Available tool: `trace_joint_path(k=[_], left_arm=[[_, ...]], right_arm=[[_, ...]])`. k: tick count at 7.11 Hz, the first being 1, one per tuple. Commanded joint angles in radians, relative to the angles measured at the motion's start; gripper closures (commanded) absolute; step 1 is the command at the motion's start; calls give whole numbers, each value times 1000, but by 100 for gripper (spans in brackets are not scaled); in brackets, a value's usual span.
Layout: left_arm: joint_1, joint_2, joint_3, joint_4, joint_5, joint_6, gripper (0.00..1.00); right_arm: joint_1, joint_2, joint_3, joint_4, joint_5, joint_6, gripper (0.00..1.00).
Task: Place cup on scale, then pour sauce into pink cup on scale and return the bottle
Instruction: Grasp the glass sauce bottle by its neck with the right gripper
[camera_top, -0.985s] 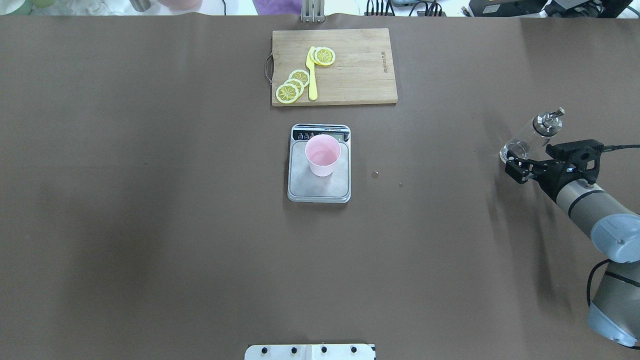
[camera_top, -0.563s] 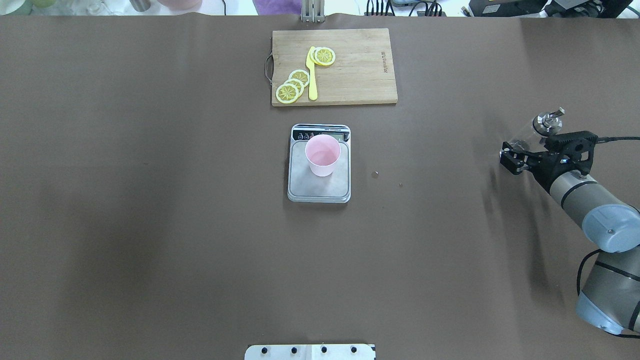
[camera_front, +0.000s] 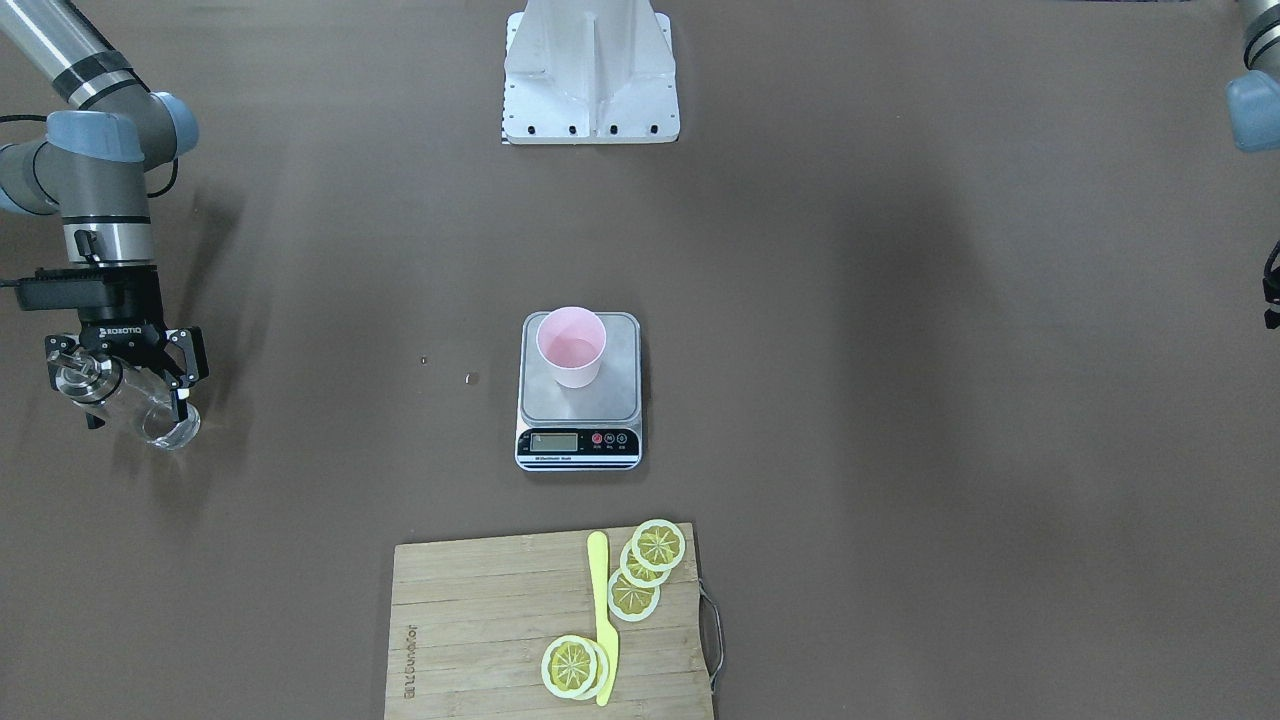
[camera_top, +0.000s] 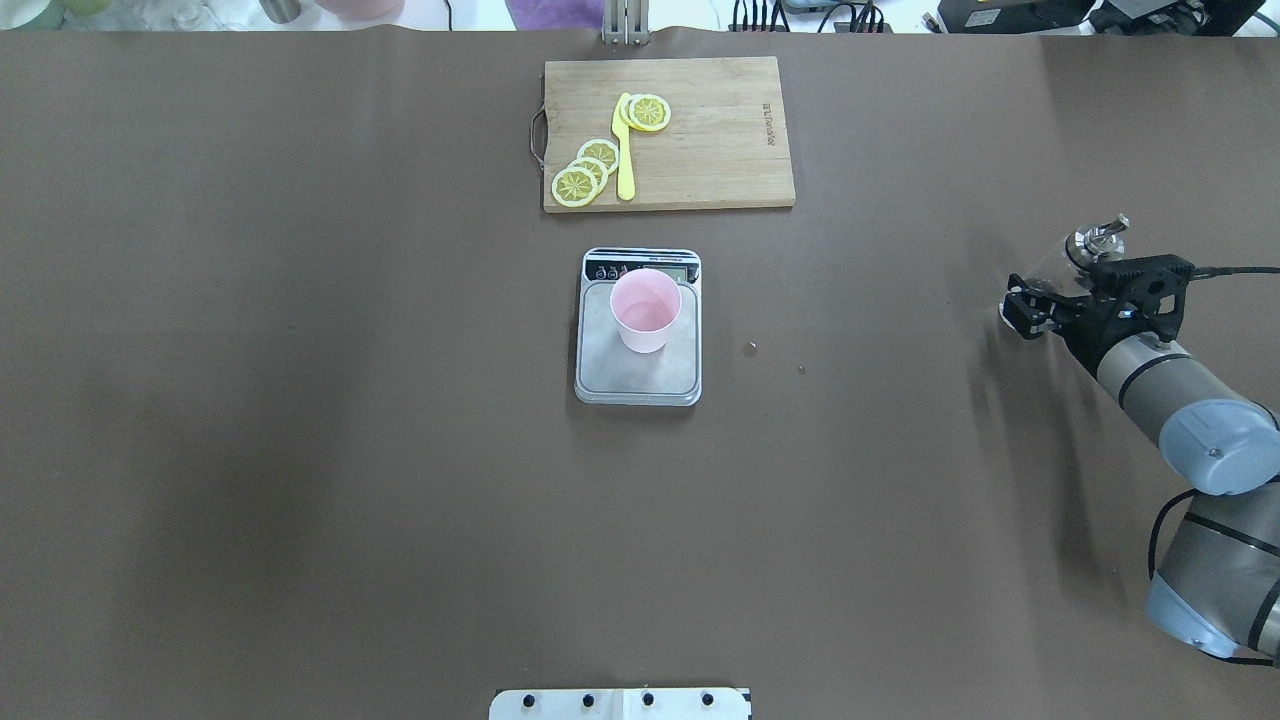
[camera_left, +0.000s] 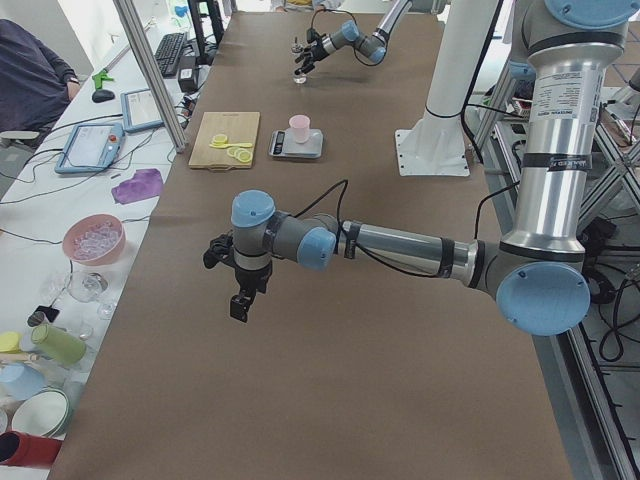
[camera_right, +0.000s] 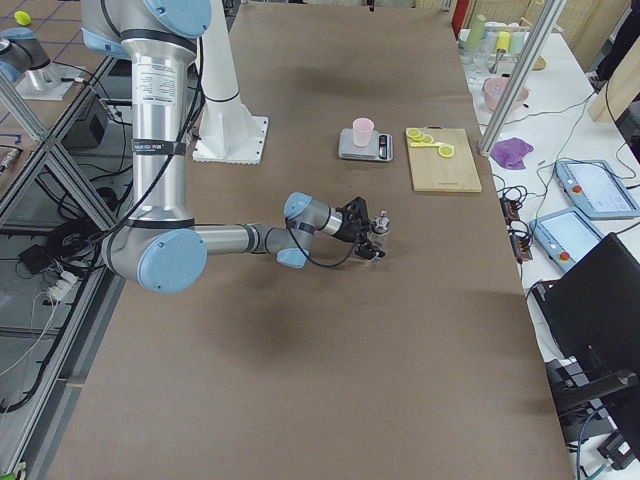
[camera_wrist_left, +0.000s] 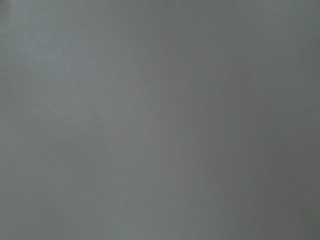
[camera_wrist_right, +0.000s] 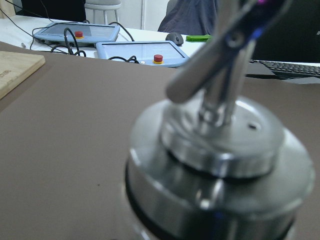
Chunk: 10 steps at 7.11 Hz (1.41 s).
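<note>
The pink cup (camera_top: 645, 310) stands upright on the scale (camera_top: 625, 378) at the table's middle. Far to the right, the glass bottle (camera_top: 1095, 240) with its metal spout stands on the table. My right gripper (camera_top: 1025, 310) reaches in slanting down at it, open, with a finger on each side of the glass body (camera_front: 168, 430). The right wrist view is filled by the spout cap (camera_wrist_right: 220, 165). The sauce cannot be made out through the glass. My left gripper (camera_left: 238, 305) hangs over bare table far to the left and shows only in the exterior left view, and it is open.
A wooden cutting board (camera_top: 720, 150) with lemon slices (camera_top: 590, 165) and a yellow knife (camera_top: 625, 160) lies behind the scale. Two small droplets (camera_top: 750, 347) sit right of the scale. The robot's base plate (camera_top: 620, 705) is at the near edge.
The right gripper has moved forward onto the standing bottle, from just short of it to straddling its body. The bottle's cap stays where it was. Cup and scale are unmoved.
</note>
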Motion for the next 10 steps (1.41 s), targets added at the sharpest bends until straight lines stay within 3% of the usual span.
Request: trace_joint_path(k=[1,5,7,8,10], left_arm=[[2,0,1,0,0,1,2],[0,2,5,0,0,1,2],[0,2,6,0,0,-5,2],[0,2,6,0,0,-6,2],[-2,26,6,8,-11,-14,2]], right_arm=[[0,-2,-1,32,-1,0,100],[5,-14,22,39,5,-3,100],[5,-16,44,27,-7,-105,100],[3,-9,91,-29,1,-110,100],[-1,-5,235,-269,5,-110,100]])
